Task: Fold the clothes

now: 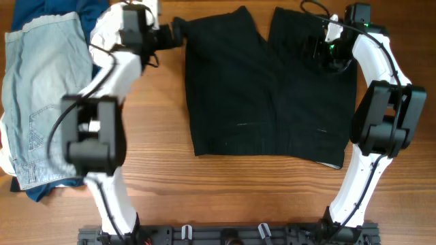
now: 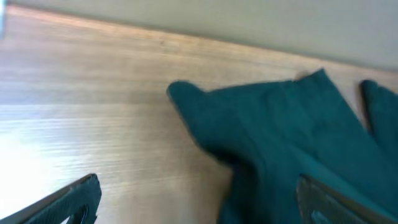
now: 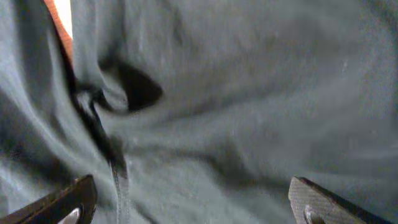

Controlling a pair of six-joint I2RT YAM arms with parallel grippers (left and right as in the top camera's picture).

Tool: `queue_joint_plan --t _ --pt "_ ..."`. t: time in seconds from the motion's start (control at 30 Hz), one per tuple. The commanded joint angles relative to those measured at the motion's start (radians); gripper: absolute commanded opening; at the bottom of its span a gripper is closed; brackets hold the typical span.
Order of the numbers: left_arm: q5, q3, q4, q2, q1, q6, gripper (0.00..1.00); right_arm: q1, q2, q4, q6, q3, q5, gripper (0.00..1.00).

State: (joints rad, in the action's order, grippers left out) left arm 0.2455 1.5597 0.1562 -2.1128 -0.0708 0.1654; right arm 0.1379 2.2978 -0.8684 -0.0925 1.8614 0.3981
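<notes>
one black garment [image 1: 266, 82] flat mid-table [image 1: 157, 136], two legs toward far edge, two arms on it, left gripper [image 1: 174, 31] spread wide at far-left leg corner, right gripper [image 1: 320, 47] spread wide over right leg, one denim shorts [image 1: 44, 88] far left

Far left of the wooden surface [image 1: 163, 184]: light-blue denim shorts [image 1: 44, 88], spread flat and lying lengthwise. Beneath them, navy fabric [image 1: 51, 10], showing at the far end and again at the near corner. White cloth [image 1: 5, 153] along the left edge, possibly a separate garment. Black rail [image 1: 225, 235] across the near edge.
</notes>
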Motion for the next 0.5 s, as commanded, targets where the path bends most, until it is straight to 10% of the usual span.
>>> queue_joint_plan --t 0.0,0.47 --pt "0.012 0.013 0.212 0.201 0.051 -0.055 1.00 -0.023 -0.077 -0.112 0.018 0.020 0.015 1.00" --pt "-0.092 0.013 0.571 0.312 0.058 -0.110 1.00 -0.426 -0.079 -0.276 -0.212 -0.041 -0.404 0.99"
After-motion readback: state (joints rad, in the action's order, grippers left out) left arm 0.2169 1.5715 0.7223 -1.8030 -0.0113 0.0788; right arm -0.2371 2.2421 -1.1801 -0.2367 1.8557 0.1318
